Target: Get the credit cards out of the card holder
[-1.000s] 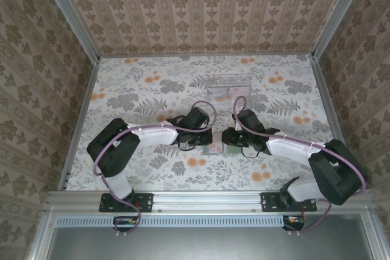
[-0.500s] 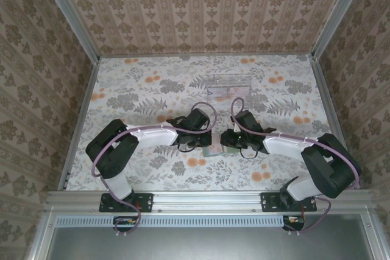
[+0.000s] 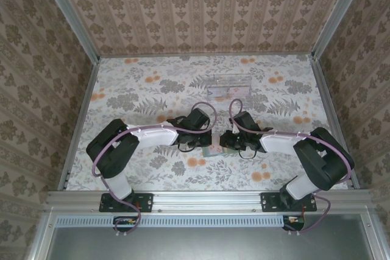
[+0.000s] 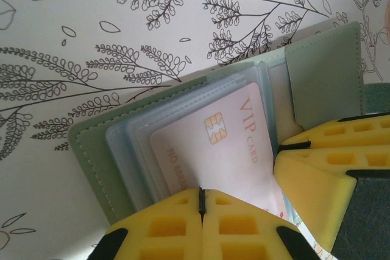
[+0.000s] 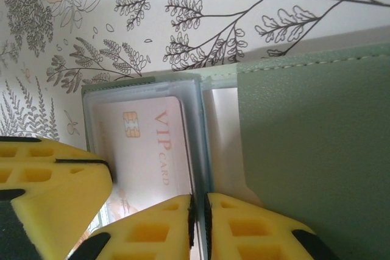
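- The card holder (image 4: 323, 71) is lying open on the floral table (image 3: 152, 89), with the pink card (image 4: 225, 144) sitting in its clear sleeve.
- The left gripper (image 4: 201, 202), fingers together, is resting on the holder's card end.
- The right gripper (image 5: 198, 202) is partly open at the holder's sleeve edge.

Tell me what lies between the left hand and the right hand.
The open card holder, holding a pink card, lies between the left hand and right hand; both wrist views show it.
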